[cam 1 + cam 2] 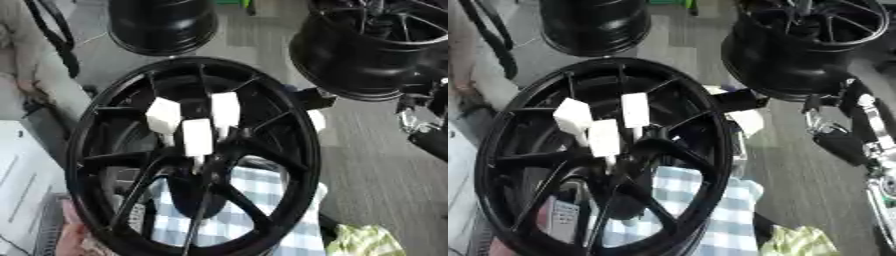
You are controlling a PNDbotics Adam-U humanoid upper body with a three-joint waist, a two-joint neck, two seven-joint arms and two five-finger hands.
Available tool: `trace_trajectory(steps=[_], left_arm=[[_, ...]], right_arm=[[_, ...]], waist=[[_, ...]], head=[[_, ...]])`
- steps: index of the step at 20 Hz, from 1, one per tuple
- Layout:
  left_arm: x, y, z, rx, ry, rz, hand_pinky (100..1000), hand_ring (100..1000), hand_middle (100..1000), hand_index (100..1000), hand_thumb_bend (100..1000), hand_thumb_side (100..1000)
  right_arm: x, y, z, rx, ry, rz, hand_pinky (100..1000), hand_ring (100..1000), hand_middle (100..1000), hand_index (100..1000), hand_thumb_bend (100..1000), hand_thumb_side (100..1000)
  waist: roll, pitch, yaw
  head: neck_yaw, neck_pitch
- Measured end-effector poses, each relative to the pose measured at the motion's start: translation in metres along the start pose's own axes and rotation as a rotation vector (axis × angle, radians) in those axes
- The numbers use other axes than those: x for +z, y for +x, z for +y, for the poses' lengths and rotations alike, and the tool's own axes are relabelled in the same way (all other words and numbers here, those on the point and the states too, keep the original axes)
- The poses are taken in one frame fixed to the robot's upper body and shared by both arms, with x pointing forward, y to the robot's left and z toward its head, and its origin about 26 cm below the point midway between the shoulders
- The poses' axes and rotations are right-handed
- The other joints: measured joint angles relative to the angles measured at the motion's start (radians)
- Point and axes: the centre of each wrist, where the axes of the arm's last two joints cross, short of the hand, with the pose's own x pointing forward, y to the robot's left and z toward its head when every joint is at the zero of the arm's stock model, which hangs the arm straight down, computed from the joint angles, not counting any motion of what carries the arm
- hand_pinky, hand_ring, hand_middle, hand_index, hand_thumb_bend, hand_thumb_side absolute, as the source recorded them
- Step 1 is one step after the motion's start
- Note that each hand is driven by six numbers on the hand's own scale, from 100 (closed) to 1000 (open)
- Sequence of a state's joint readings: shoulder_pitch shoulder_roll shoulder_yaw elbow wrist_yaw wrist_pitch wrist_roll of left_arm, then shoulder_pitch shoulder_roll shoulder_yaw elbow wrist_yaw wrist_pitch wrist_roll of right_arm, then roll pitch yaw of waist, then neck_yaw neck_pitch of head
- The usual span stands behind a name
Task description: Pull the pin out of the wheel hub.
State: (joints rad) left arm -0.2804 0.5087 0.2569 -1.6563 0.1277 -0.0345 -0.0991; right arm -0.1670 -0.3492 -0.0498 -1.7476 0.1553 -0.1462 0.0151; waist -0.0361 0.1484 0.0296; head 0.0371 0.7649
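Left eye view. The large black multi-spoke alloy wheel hub (80, 150) stands tilted at centre frame. Three white block-headed pins sit in its central boss: one at upper left (163, 116), one at upper right (225, 109), and one lower and nearest the camera (197, 136). The three are close together, and their thin shanks run down into the boss. A person's hand (70, 239) rests at the lower rim. A blue-and-white checked cloth (262, 200) shows through the spokes. The robot shows only as silver and black parts at the right edge. No left hand is visible.

Right eye view. The robot's right hand (839, 145) shows as a black and silver assembly beside the hub's outer rim, apart from it. Whether it is spread or closed cannot be told. The pins lie well off to the hand's left, across the rim and spokes, and nothing touches them. A second black wheel (798, 55) stands just beyond the hand.

Assessment. The step in hand appears to be the approach, with no pin gripped or drawn yet. Recommended practice:
- Bring the hand leftward over the rim, clear of the spokes.
- Select the pin nearest the hand, the upper right one, to avoid knocking its neighbours.
- Pinch the white block on two opposite faces.
- Draw along the line of the shank, not sideways, since a skewed pull would likely bind the pin or rock the tilted hub
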Motion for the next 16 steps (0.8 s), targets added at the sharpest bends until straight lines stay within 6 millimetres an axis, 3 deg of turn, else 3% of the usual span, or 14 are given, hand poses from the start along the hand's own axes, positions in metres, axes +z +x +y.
trace_trajectory(steps=[16], left_arm=[[0.010, -0.005, -0.019, 0.047, -0.025, 0.045, 762, 709, 762, 841, 604, 535]], right_arm=[[-0.001, 0.000, 0.000, -0.005, -0.015, -0.002, 749, 788, 765, 921, 100, 269]], waist=[[0.003, 0.000, -0.001]], head=[[0.004, 0.000]])
